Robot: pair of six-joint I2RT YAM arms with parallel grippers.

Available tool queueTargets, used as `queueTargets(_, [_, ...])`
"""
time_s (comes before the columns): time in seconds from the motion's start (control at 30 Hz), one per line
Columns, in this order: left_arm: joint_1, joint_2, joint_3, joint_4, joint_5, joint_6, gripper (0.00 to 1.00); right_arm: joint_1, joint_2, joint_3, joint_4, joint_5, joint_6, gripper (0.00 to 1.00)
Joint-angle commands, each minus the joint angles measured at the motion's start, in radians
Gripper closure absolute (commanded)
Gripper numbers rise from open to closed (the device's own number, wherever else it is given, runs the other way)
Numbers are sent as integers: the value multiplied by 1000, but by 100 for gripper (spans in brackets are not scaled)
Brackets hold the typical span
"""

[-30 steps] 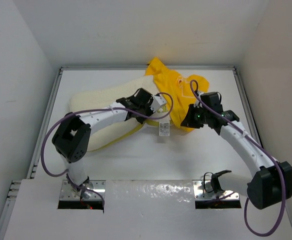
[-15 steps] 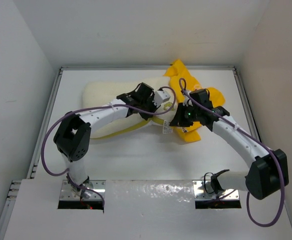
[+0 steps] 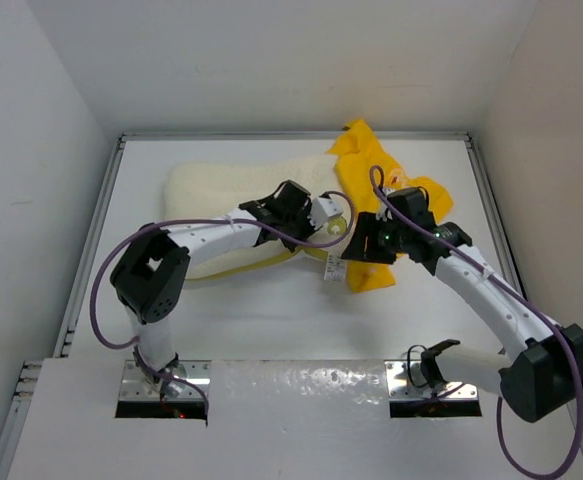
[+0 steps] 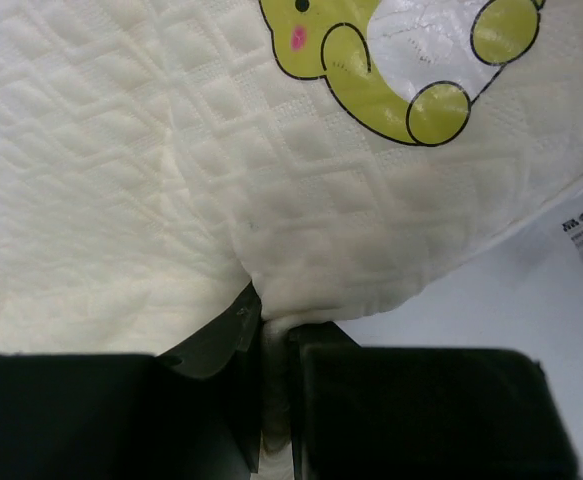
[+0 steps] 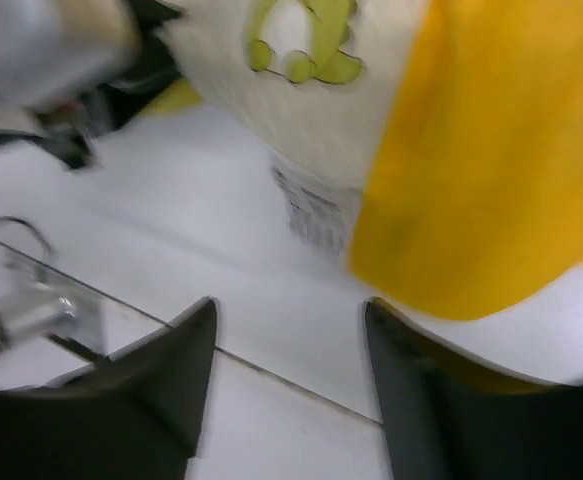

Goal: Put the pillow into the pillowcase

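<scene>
The right gripper (image 5: 289, 310) has just released the pillowcase (image 3: 371, 175) (jaws apart, empty), which lies over the right end of the pillow (image 3: 221, 185), still clenched by the left gripper (image 4: 271, 335), so regrasping seems next.

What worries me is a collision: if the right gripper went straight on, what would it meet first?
Probably the tabletop, just short of the pillow's tag and the yellow pillowcase; depth is unclear.

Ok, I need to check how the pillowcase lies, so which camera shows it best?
The top external view: the pillowcase shows almost whole there, crumpled at the right end of the pillow. The right wrist view catches only a blurred yellow patch; the left wrist view shows none of it.
</scene>
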Motion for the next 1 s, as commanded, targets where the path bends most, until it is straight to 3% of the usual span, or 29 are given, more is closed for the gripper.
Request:
queueTargets(0.0, [-9, 17, 40, 63, 109, -23, 89, -2, 33, 47, -174, 106, -34, 32])
queueTargets(0.1, [-3, 31, 49, 38, 175, -29, 65, -11, 32, 175, -225, 186, -94, 22])
queueTargets(0.17, [20, 26, 72, 6, 207, -40, 52, -16, 40, 248, -218, 272, -127, 42])
queueTargets(0.2, [33, 14, 86, -8, 244, -65, 49, -25, 52, 268, -198, 294, -134, 61])
queueTargets(0.23, [46, 8, 129, -46, 264, -74, 44, -33, 91, 286, -184, 306, -141, 90])
queueTargets(0.27, [60, -1, 158, -72, 287, -80, 42, -41, 119, 308, -169, 306, -157, 93])
queueTargets(0.33, [89, -20, 262, -159, 332, -72, 34, -70, 182, 363, -110, 306, -177, 84])
queueTargets(0.43, [106, -35, 383, -253, 352, -33, 20, -84, 381, 469, -44, 315, -248, 56])
queueTargets(0.53, [145, -26, 431, -264, 324, -52, 6, -91, 519, 619, -14, 302, -328, 49])
queueTargets(0.63, [273, 34, 471, -227, 289, -80, 3, -102, 687, 795, -3, 278, -382, 38])
queueTargets(0.73, [345, 162, 581, -207, 272, -85, 1, -105, 829, 946, 10, 271, -402, 37])
queueTargets(0.77, [356, 262, 692, -221, 279, -71, 1, -107, 892, 1007, 5, 266, -398, 37])
queueTargets(0.87, [384, 472, 924, -273, 295, -63, 0, -111, 960, 1041, 32, 286, -365, 39])
queueTargets(0.97, [401, 601, 1029, -244, 327, -34, 0, -123, 1009, 1009, 92, 320, -326, 44])
